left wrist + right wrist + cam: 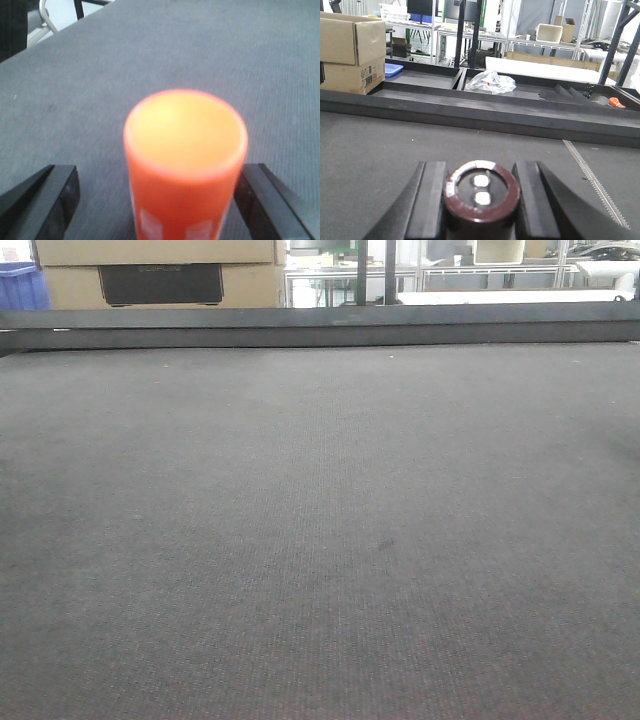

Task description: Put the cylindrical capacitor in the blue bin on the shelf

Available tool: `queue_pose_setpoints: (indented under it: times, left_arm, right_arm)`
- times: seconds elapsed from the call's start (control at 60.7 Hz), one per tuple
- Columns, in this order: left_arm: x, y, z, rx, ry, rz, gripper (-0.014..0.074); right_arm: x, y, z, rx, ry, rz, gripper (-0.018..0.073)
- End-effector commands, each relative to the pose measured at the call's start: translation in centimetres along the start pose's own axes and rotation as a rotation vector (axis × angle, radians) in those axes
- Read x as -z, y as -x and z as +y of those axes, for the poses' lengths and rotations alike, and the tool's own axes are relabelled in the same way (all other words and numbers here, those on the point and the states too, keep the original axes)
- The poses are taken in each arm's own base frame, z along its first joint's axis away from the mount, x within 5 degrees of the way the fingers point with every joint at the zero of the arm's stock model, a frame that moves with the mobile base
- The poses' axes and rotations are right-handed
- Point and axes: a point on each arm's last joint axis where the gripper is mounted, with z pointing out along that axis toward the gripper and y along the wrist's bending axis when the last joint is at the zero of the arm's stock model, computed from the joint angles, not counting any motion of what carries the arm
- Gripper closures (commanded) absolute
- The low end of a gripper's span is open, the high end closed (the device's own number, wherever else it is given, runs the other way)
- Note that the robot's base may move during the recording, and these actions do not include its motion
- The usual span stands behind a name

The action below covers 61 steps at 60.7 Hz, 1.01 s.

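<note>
The right gripper [480,202] is closed on the stubby dark brown cylindrical capacitor [481,190]. Its 2 black fingers [432,200] press against opposite sides of the body. The capacitor's silvery end with 2 pale terminals faces the right wrist camera. Whether its base touches the dark grey felt table top [380,150] cannot be told.

The left gripper [155,200] is spread wider than the bright orange plastic cylinder [185,165] standing between its jaws. The right-hand finger in that view sits at the cylinder's edge, while the other black finger [55,200] is clearly apart from it, so nothing is gripped.

Beyond the capacitor, a raised dark rail [470,112] crosses the far edge of the table. Behind it are shallow black trays [420,80], one of which holds a crumpled clear plastic bag [490,81]. Brown cardboard boxes [350,50] are stacked at the left. A thin toothed metal strip [592,180] lies on the felt to the right.

In the front view, a blue plastic container [20,285] shows at the top left corner, just beside the boxes. No arm appears there.
</note>
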Motion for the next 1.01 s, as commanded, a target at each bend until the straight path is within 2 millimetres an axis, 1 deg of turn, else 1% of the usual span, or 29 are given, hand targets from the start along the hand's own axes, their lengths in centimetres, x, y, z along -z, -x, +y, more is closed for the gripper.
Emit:
queue_pose_setpoints:
  times: [0.0, 0.066, 0.181, 0.214, 0.264, 0.313, 0.346, 0.412, 0.429, 0.495, 0.511, 0.61, 0.742, 0.857, 0.94, 0.989]
  left_arm:
    - [-0.5, 0.6, 0.1, 0.012, 0.008, -0.034, 0.0069]
    - [-0.8, 0.6, 0.0, 0.013, 0.008, -0.036, 0.0069]
    - [-1.4, 0.0, -0.1, 0.011, 0.008, -0.019, 0.0073]
    - [-1.4, -0.1, -0.1, 0.011, 0.008, -0.017, 0.0083]
    - [-1.5, -0.1, -0.1, 0.011, 0.008, -0.017, 0.0123]
    - [-1.5, -0.1, -0.1, 0.011, 0.008, -0.017, 0.0202]
    - [-1.5, -0.1, -0.1, 0.011, 0.008, -0.017, 0.0279]
    - [-1.3, 0.1, -0.1, 0.013, 0.004, -0.010, 0.0464]
    - [-1.3, 0.2, -0.1, 0.013, 0.003, -0.008, 0.0524]
    - [-1.0, 0.6, -0.2, 0.016, -0.003, 0.002, 0.0696]
    - [-0.9, 0.8, -0.2, 0.015, -0.006, 0.003, 0.0706]
    - [-0.1, 2.1, -0.4, 0.007, -0.030, 0.016, 0.0707]
    - [1.7, 4.2, -0.8, -0.020, -0.082, 0.078, 0.0707]
    - [3.7, 6.3, -1.4, -0.074, -0.140, 0.156, 0.0707]
    - [5.7, 8.2, -1.7, -0.106, -0.174, 0.189, 0.0707]
    - [6.8, 9.0, -1.8, -0.116, -0.188, 0.212, 0.0707]
  right_arm:
    - [0.3, 0.3, 0.0, 0.002, 0.000, -0.016, 0.0670]
    - [0.3, 0.2, 0.0, 0.002, 0.000, -0.012, 0.0670]
    - [0.3, 0.2, 0.0, 0.002, 0.000, -0.008, 0.0670]
    - [0.3, 0.2, 0.0, 0.002, 0.000, -0.008, 0.0670]
    - [0.3, 0.2, 0.0, 0.002, 0.000, -0.008, 0.0670]
    - [0.3, 0.2, 0.0, 0.002, 0.000, -0.008, 0.0670]
    - [0.3, 0.2, 0.0, 0.002, 0.000, -0.006, 0.0670]
    - [0.3, 0.1, 0.0, 0.002, 0.000, -0.001, 0.0670]
    - [0.3, 0.1, 0.0, 0.002, 0.000, -0.001, 0.0670]
    - [0.3, 0.1, 0.0, 0.002, 0.000, 0.002, 0.0670]
    - [0.3, 0.1, 0.0, 0.002, 0.000, 0.002, 0.0670]
    - [0.3, 0.1, 0.0, 0.002, 0.000, 0.002, 0.0670]
    - [0.3, 0.1, 0.0, 0.002, 0.001, 0.007, 0.0670]
    - [0.3, -0.1, 0.0, 0.002, 0.001, 0.028, 0.0670]
    - [0.3, -0.4, 0.0, 0.002, 0.001, 0.053, 0.0670]
    - [0.3, -0.5, 0.0, 0.002, 0.001, 0.072, 0.0670]
